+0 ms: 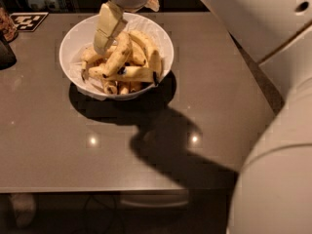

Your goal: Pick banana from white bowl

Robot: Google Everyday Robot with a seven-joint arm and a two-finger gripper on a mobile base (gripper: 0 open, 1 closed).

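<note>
The white bowl (72,40) stands at the back middle of the grey-brown table and holds a pile of several yellow bananas. One banana (134,74) lies crosswise at the front of the pile and bears a small dark-blue oval sticker near its middle. Another banana (119,53) leans diagonally over it. My gripper (101,43) reaches down from the white wrist at the top edge into the left part of the bowl. Its tip is at the upper left of the pile, beside the diagonal banana. Whether it touches a banana is hidden.
My white arm (278,130) fills the right side and casts a broad shadow on the table (58,150). A black-and-white marker card (29,21) lies at the back left, a dark object (6,52) at the left edge. The table's front edge runs across the lower part of the view.
</note>
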